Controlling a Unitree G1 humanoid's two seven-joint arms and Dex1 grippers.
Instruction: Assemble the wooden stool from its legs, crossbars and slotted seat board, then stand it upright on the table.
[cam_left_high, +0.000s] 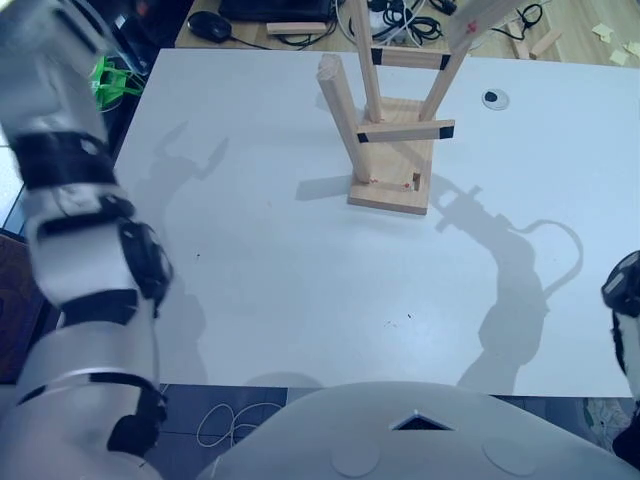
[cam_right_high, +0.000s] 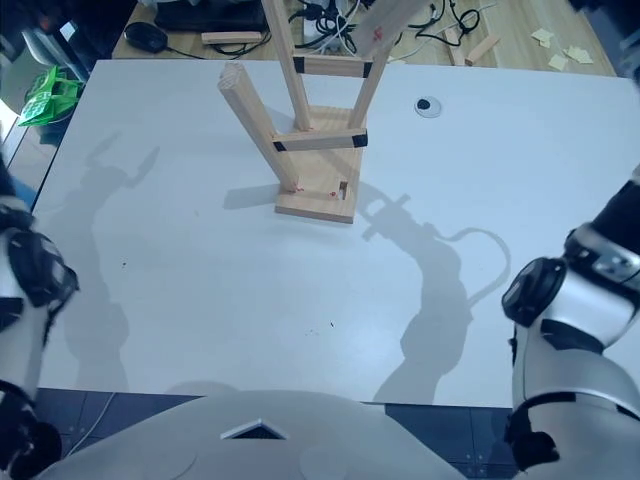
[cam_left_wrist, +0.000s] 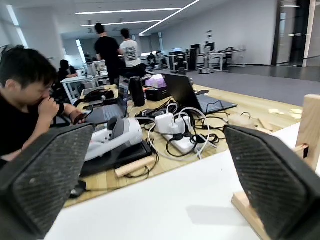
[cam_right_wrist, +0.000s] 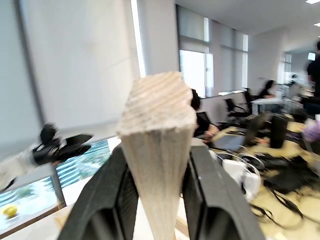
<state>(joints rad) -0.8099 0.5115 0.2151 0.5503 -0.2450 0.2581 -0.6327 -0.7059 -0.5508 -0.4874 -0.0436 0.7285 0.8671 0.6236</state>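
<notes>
So the pale wooden stool (cam_left_high: 385, 140) is sitting upside down toward the far side of the white table (cam_left_high: 300, 300). Its flat slotted seat board (cam_left_high: 390, 197) is down on the tabletop and the legs poke up, tied together by black-taped crossbars (cam_left_high: 405, 130). The right gripper (cam_right_wrist: 159, 165) is pinching the square end of one light wooden leg (cam_right_wrist: 157, 110), a finger on either side. My guess is it's a loose leg (cam_left_high: 452, 55), separate from the stool. The left gripper (cam_left_wrist: 160, 155) is spread wide with nothing in it, off to the stool's left, the board's corner near one finger. For the flip, the legs' long axis runs up off the table and the right arm has a loose leg, so I'd say the left is the free one to catch the board side.
</notes>
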